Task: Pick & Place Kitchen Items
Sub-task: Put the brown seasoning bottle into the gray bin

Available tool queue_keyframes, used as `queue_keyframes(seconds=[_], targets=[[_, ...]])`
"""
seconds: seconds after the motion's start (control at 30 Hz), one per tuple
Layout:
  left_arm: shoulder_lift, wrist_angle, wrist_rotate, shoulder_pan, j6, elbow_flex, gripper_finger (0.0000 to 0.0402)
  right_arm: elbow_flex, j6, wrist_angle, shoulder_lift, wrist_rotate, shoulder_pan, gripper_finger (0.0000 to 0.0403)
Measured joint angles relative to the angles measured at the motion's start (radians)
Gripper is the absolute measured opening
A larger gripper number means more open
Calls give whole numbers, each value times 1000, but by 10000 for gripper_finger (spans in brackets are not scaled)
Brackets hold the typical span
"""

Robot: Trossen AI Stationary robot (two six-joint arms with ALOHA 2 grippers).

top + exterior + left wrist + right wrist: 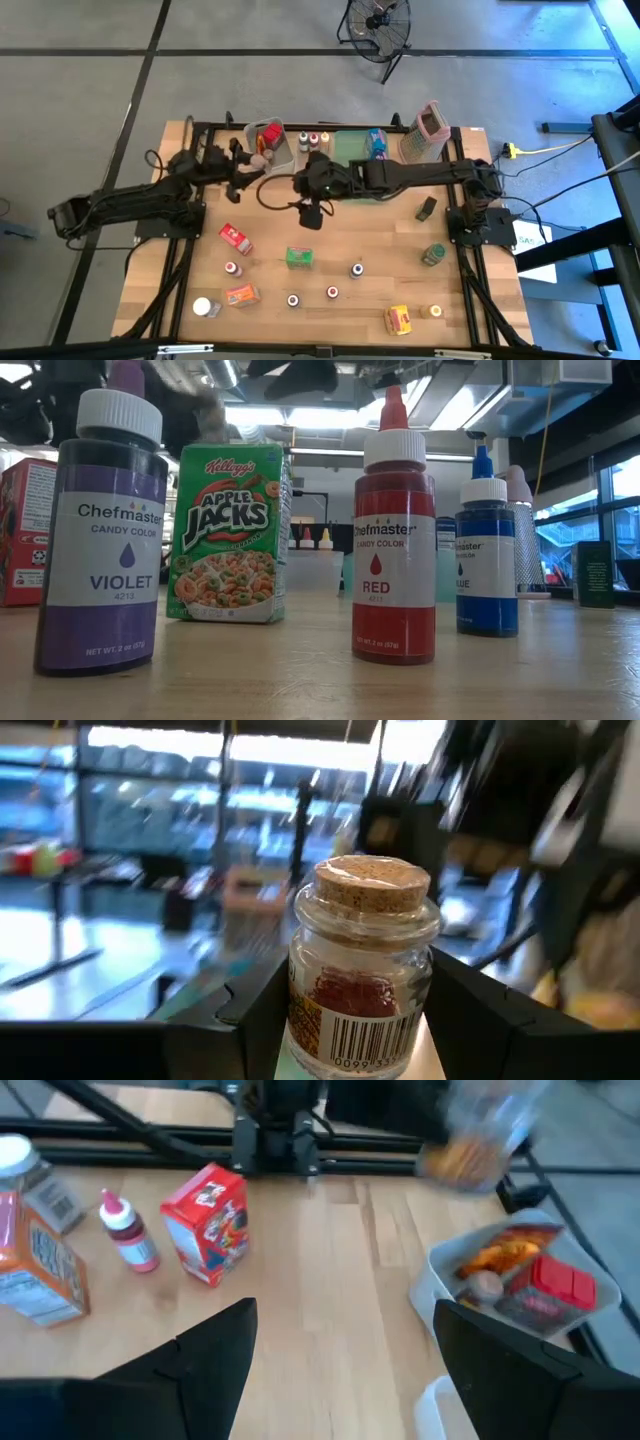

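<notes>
The small clear glass jar with a cork stopper (362,970) is standing upright, clamped between the left gripper's (252,160) fingers, hovering just beside the clear plastic bin (257,131) (already part-filled). The right gripper (309,212) is hanging nearby, jaws apart, empty.

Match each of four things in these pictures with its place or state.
Things:
1. cork-stoppered glass jar
2. green Apple Jacks cereal box
3. red Chefmaster candy colour bottle
4. clear plastic bin

Places or states:
A. stands between the violet and red bottles
B. held between the left gripper's fingers
C. already holds packets
D. has a pointed red tip

Pairs: 1-B, 2-A, 3-D, 4-C
</notes>
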Motion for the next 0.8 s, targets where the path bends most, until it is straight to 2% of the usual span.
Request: queue_keyframes(seconds=[0.13, 0.2, 0.27, 0.33, 0.43, 0.5, 0.63, 0.8], targets=[[0, 151, -1, -27, -167, 0, 194, -1, -113, 44, 11, 8, 31, 307], [0, 218, -34, -49, -263, 0, 194, -2, -197, 71, 16, 66, 56, 307], [0, 284, -92, -75, -342, 0, 194, -2, -284, 130, 23, 159, 82, 307], [0, 336, -149, -102, -390, 0, 194, -1, -377, 191, 28, 298, 111, 307], [0, 381, -214, -138, -409, 0, 194, -1, -504, 330, 47, 495, 144, 307], [5, 398, -260, -165, -412, 0, 194, -1, -571, 400, 52, 569, 159, 307], [39, 449, -366, -236, -426, 1, 194, 0, -669, 556, 71, 575, 160, 307], [132, 554, -379, -310, -428, 36, 194, 0, -732, 671, 99, 558, 150, 307]])
